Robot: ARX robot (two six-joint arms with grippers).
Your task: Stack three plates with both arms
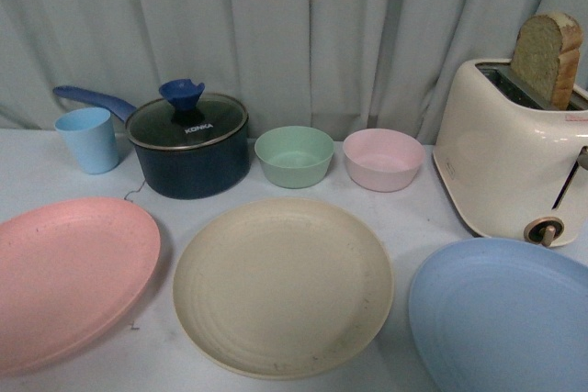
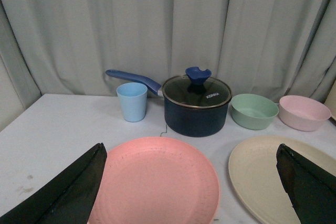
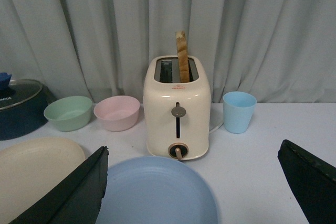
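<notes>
Reading roughly KONKA: saucepan lid [image 1: 187,123]

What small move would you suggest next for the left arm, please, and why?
Probably lower the left tool toward the near rim of the pink plate to grip it. Its jaws stand open and empty, framing that plate, and it, the cream plate and the blue plate lie side by side, none stacked.

We see a pink plate [image 1: 64,273], a cream-beige plate [image 1: 280,286] and a light blue plate [image 1: 505,319], all faintly ringed; a navy pot [image 1: 193,161], a green bowl [image 1: 294,158], a pink bowl [image 1: 383,161], a cream toaster [image 1: 496,158].
</notes>
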